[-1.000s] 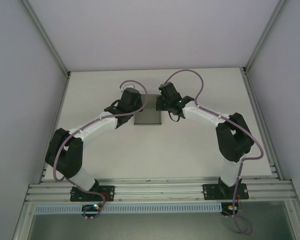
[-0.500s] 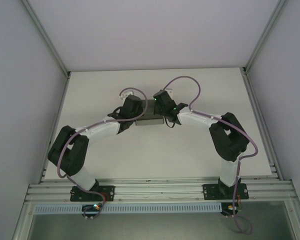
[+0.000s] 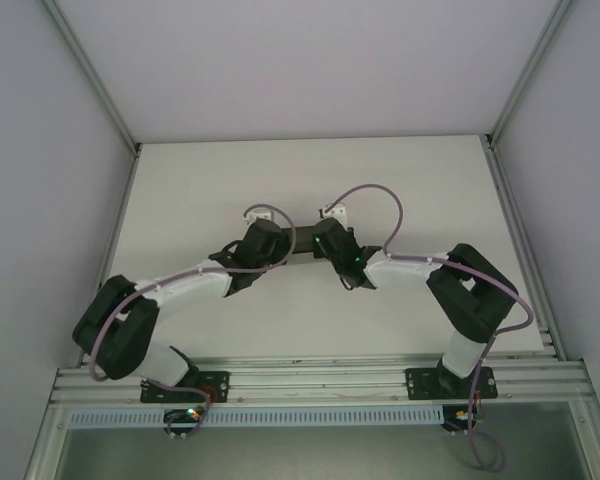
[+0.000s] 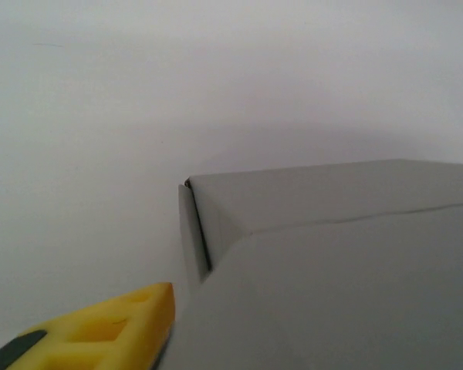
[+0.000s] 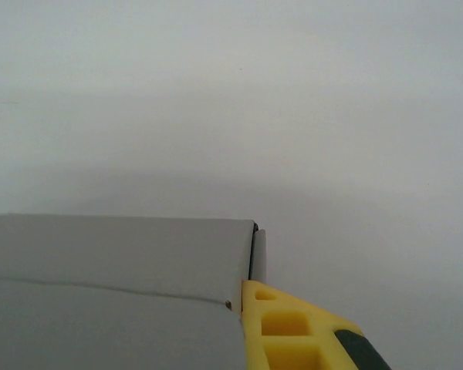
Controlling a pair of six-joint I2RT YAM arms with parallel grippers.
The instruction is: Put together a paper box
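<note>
The paper box (image 3: 298, 254) is a grey card box that shows as a thin strip between the two gripper heads at mid-table. In the left wrist view the paper box (image 4: 332, 270) takes up the lower right, its end wall and a fold line showing. My left gripper (image 4: 177, 308) has one yellow finger (image 4: 100, 331) at that wall; its other finger is hidden by the card. In the right wrist view the paper box (image 5: 116, 262) lies lower left. My right gripper (image 5: 243, 308) presses a yellow finger (image 5: 293, 331) against the box's end wall. It seems to pinch the wall; my left gripper is opening.
The white table (image 3: 220, 180) is bounded by white side panels and aluminium posts. A metal rail (image 3: 320, 380) carries the arm bases at the near edge. Purple cables loop above both wrists.
Both arms have drawn back toward the near edge and lowered, bringing the box with them. The box's top face showed as a grey rectangle before; it is a narrow strip between the grippers.
</note>
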